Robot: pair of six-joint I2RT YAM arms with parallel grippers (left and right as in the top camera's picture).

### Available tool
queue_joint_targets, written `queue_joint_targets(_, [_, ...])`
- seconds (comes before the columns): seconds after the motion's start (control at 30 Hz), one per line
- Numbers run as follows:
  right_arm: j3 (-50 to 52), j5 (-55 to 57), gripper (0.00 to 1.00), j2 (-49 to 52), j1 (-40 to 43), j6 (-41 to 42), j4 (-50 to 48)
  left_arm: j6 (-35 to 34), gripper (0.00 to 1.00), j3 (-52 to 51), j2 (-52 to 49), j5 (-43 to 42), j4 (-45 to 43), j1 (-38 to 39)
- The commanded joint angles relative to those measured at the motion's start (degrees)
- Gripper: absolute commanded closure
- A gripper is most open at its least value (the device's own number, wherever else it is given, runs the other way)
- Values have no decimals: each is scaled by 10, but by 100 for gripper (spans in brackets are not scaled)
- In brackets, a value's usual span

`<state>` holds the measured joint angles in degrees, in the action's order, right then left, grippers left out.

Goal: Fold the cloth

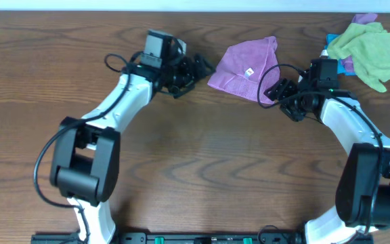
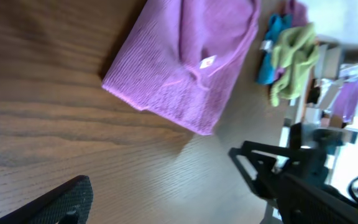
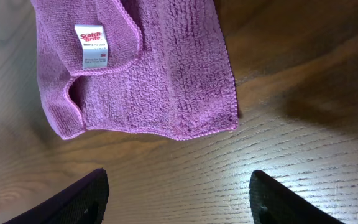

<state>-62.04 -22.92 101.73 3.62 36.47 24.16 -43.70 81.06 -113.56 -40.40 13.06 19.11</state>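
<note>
The lilac cloth (image 1: 244, 64) lies folded on the wooden table at the back centre, its small white tag (image 1: 249, 71) facing up. My left gripper (image 1: 200, 68) hovers just left of it, open and empty. In the left wrist view the cloth (image 2: 179, 68) fills the top, and two dark fingers show at the lower left and lower right. My right gripper (image 1: 275, 89) sits at the cloth's right corner, open and empty. The right wrist view shows the cloth (image 3: 154, 74) and its tag (image 3: 91, 46) just beyond my right gripper (image 3: 179, 186), with bare wood between the fingers.
A yellow-green cloth (image 1: 372, 46) is heaped at the back right corner over a blue cloth (image 1: 337, 53). A scrap of purple cloth (image 1: 365, 18) lies behind them. The right arm (image 2: 297, 183) shows dark at the lower right of the left wrist view.
</note>
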Motion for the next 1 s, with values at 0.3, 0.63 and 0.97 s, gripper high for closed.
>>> queue_joint_targets(0.3, [3,4,27,6,-5,8,-2,-75,4,14,-12,83,-81,55])
queue_joint_targets(0.63, [3,7,27,6,-5,8,-2,-149,4,14,-76,89,-118,72])
queue_joint_targets(0.97, [3,17,27,6,-5,8,-10,-170,4,14,-90,111,-153,73])
